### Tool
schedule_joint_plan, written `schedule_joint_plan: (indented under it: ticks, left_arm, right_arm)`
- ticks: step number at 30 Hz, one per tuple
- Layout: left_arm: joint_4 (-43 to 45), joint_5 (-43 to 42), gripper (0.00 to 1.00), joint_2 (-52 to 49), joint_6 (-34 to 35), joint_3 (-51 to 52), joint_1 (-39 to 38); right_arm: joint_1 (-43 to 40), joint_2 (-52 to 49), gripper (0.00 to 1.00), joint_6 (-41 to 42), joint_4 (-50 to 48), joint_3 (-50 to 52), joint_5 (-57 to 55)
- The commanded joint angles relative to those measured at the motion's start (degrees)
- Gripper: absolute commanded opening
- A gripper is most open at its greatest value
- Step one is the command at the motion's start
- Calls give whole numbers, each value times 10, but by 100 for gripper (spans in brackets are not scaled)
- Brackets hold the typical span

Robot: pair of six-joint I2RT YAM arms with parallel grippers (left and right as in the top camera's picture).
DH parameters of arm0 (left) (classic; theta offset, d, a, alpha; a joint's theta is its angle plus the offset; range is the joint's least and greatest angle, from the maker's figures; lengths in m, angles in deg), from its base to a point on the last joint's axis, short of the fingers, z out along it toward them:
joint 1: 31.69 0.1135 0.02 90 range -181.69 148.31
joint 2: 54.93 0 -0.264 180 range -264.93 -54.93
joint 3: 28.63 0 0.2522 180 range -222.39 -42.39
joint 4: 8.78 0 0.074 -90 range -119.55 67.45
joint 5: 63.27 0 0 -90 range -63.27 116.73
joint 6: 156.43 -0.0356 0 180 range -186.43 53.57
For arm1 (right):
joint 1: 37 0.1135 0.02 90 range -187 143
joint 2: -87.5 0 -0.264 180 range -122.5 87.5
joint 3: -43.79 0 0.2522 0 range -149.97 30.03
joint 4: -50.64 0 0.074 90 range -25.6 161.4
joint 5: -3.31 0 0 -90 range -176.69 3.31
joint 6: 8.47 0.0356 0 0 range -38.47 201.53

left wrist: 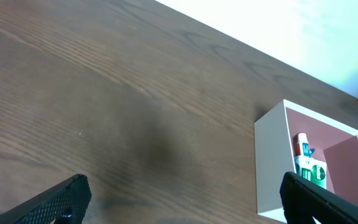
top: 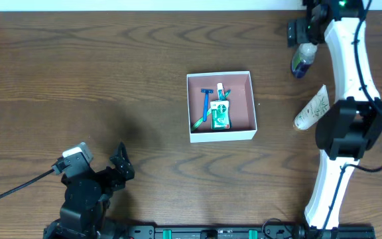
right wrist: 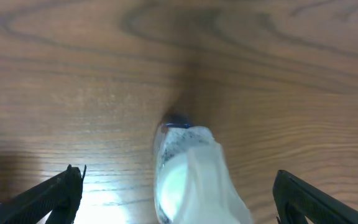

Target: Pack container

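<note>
Dark tabletop, upper right: our right gripper straddles the small bottle, jaws wide; closing off-centre could knock it away.

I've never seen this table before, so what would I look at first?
Probably the container in the middle of the table, a white-walled box with a blue razor and a green packet lying inside. Next comes the white arm on the right side, its open right gripper straddling a small bottle, with a white tube standing on the wood nearby.
</note>
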Motion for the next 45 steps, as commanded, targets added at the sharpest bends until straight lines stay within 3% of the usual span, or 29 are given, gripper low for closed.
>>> schedule_joint_plan:
  ticks: [1,11,17,19,22,24,45]
  left_arm:
    - [1,5,98,3,5,0,2]
    - [1,5,98,3,5,0,2]
    - [1,5,98,3,5,0,2]
    - [1,5,98,3,5,0,2]
    - [1,5,98,3,5,0,2]
    - [1,5,98,3,5,0,2]
    - [1,5,98,3,5,0,2]
  right_arm:
    - [-14,-15,96,-17,-2,1,16]
    - [-28,-30,93,-18,-7,0,19]
    - [-29,-30,84,-18,-9,0,27]
    - [-29,-30,78,-18,-9,0,30]
    - [-27,-30,60,-18,-10,0,30]
    - [-27,-30,55,-17,-10,0,30]
    - [-27,-24,58,-3,18,-35,59]
